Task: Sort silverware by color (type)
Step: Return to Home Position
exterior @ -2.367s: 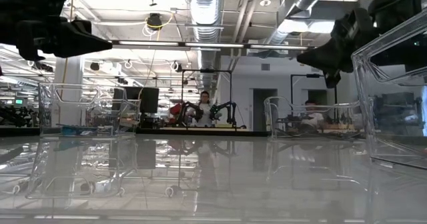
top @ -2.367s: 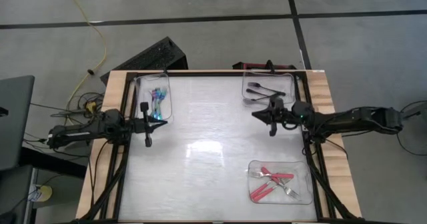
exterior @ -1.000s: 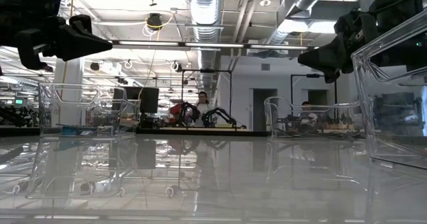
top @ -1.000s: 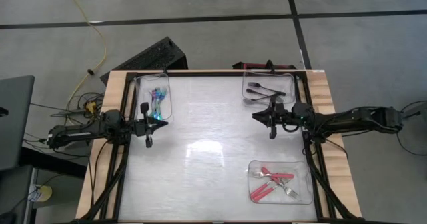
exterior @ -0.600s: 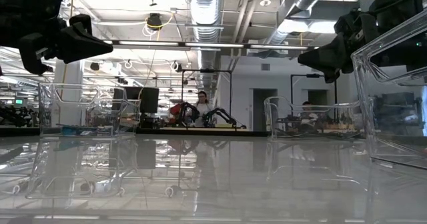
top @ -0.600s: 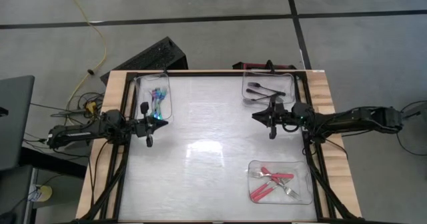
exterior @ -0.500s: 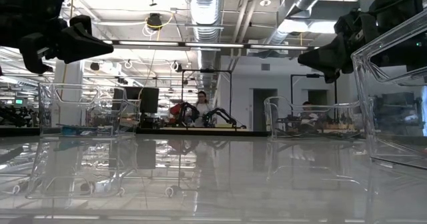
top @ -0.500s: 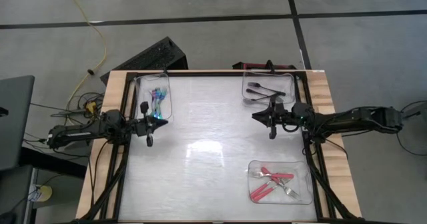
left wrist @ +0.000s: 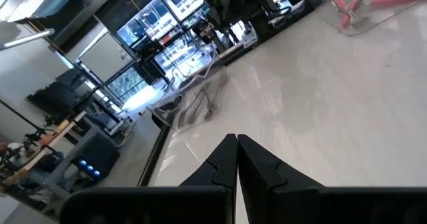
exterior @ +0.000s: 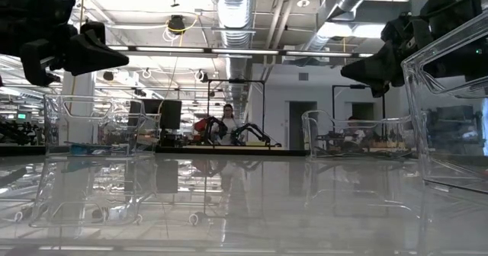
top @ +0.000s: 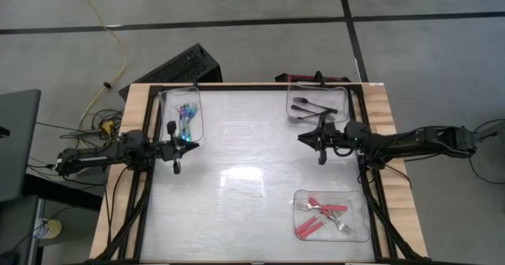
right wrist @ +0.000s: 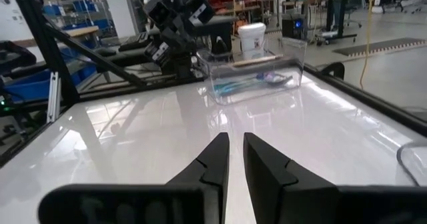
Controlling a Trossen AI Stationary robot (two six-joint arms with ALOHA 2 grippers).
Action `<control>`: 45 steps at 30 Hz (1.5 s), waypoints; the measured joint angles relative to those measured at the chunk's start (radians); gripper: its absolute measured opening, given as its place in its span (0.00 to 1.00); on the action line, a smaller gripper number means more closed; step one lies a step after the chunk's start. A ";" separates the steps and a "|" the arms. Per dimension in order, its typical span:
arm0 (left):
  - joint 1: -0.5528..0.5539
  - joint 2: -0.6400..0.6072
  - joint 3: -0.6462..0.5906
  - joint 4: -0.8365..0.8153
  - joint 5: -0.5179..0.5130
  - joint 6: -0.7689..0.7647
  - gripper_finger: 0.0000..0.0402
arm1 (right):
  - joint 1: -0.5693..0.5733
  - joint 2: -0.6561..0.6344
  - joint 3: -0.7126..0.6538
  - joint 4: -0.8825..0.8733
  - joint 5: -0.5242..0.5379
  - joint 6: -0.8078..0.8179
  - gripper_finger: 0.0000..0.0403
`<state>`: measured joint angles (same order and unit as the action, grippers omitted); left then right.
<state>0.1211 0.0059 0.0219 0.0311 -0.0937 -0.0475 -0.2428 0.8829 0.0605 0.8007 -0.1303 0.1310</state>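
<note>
A: Where's the silverware? Nearest first.

B: Lower right of the high view: red forks [top: 319, 210] in a clear tray [top: 368, 218]. They lie loosely crossed, and at least one has metal tines.

A: Grippers?

B: Both mid-frame, raised above the table [top: 245, 194]; the low view shows them well clear of the surface. The left gripper [top: 188, 143] is at left-centre, its tip over the lower end of the upper-left tray [top: 163, 111]. In its wrist view the fingers [left wrist: 223, 159] are pressed together on themselves. The right gripper [top: 302, 137] is right of centre, just below the upper-right tray [top: 346, 99]. It is closed down to a thin slit and grips no fork.

A: Far side?

B: Upper right: black forks [top: 304, 106] in their tray, lying roughly left to right. Upper left: blue-teal forks [top: 185, 121] in the narrow tray, lined up along its length. Each colour sits in its own tray, all three well apart.
</note>
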 joint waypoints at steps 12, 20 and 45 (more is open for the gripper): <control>0.000 0.000 0.000 -0.024 -0.003 -0.001 0.00 | 0.000 0.000 0.000 -0.093 -0.003 0.107 0.18; 0.000 0.000 0.000 -0.024 -0.005 -0.001 0.00 | 0.044 -0.010 0.027 -0.082 -0.009 0.078 0.15; 0.000 0.000 0.000 -0.019 -0.019 -0.026 0.00 | 0.158 -0.791 0.028 -0.962 0.158 -0.192 0.04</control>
<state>0.1211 0.0055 0.0219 0.0125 -0.1131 -0.0735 -0.0849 0.0918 0.0887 -0.1617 0.0279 -0.0610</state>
